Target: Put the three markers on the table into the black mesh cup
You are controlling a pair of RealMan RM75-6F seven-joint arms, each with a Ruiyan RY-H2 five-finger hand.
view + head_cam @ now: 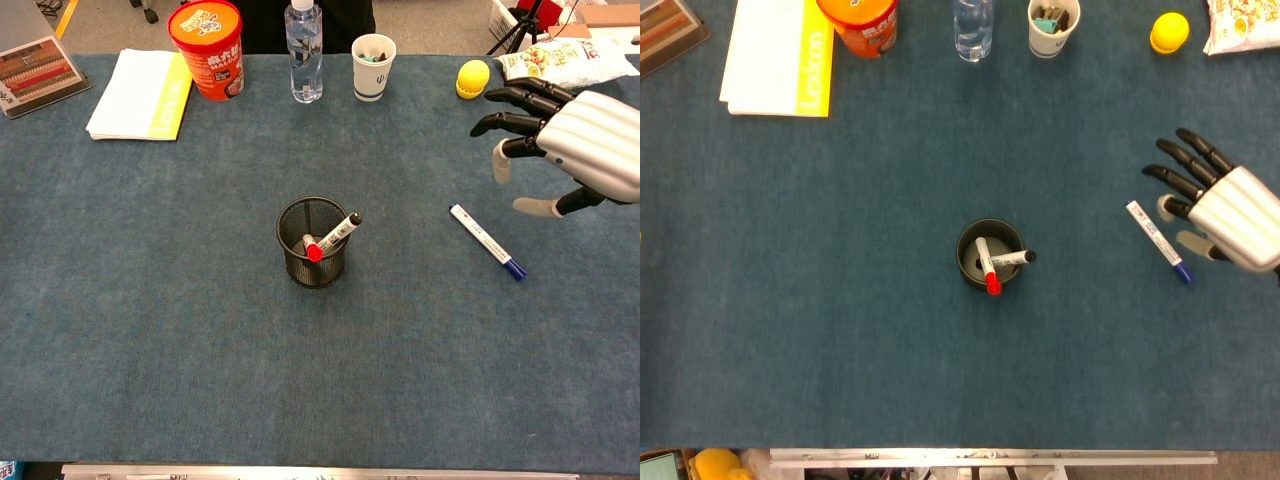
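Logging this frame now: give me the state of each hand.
Left hand: not in view in either camera.
Right hand: open, fingers apart, holding nothing, above the table beside the blue-capped marker.

Black mesh cup (311, 243) stands upright at table centre, holding two markers: a red-capped one (310, 249) and a black-capped one (340, 229) leaning over the right rim. Third marker (487, 241), white with blue cap, lies flat well right of the cup.

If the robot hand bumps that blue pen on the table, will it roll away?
Probably a little. The blue pen looks round and thin, lying flat on the table, so a sideways nudge could roll it. The table looks fuzzy like carpet, which likely slows it. It looks stiff and light.
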